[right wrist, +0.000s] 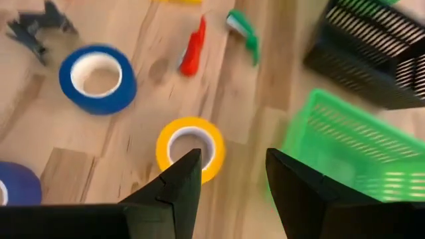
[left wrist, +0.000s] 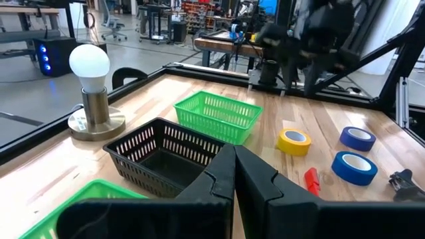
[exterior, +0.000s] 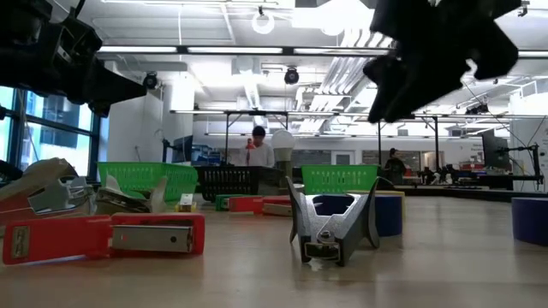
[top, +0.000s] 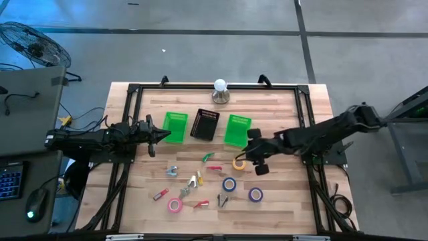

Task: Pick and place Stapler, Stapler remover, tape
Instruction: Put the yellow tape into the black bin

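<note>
My right end effector (top: 257,161), fingers spread, hangs above the yellow ring-shaped tape roll (top: 239,163).

3 baskets (top: 204,124), 4 tape rolls (top: 229,183)

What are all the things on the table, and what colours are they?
Baskets: 3, two green with a black one between, far half of table.
Tape rolls: 4, yellow, blue, purple, pink, near half.
Small staplers and removers: several, red, green, metal, scattered mid-table.
Lamp: 1, white bulb, far edge.
Left gripper: shut, beside the left green basket.
Right gripper: open, above the yellow tape.
</note>
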You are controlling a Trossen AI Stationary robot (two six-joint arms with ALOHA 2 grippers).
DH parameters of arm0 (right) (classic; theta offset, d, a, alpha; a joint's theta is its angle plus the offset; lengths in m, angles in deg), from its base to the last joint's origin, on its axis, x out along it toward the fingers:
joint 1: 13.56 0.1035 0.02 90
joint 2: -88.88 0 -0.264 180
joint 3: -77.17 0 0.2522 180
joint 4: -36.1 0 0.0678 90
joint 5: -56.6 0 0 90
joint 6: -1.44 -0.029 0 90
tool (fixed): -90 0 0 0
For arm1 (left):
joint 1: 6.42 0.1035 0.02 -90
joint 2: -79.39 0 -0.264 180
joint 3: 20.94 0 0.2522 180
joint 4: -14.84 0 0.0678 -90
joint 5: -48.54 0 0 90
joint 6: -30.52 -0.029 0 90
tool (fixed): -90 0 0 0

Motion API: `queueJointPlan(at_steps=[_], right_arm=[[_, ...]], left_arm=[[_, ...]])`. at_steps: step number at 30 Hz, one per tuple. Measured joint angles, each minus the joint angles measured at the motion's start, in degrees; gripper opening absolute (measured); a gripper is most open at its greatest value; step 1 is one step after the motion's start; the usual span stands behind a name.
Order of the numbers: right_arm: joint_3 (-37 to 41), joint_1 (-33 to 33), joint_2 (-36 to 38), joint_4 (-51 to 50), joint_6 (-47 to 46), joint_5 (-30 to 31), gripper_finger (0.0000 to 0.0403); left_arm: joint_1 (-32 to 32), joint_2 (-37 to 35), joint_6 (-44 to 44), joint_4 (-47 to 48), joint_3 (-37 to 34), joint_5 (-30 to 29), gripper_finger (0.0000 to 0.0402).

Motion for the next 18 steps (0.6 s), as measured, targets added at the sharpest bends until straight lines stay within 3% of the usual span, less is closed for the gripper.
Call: queueJointPlan(at_steps=[18], right_arm=[[-0.21, 3.29, -17.96, 7.4, -6.41, -2.58, 0.0161]], left_arm=[[0.0, 0.0, -4.29, -0.04, -0.07, -0.01, 0.0001]])
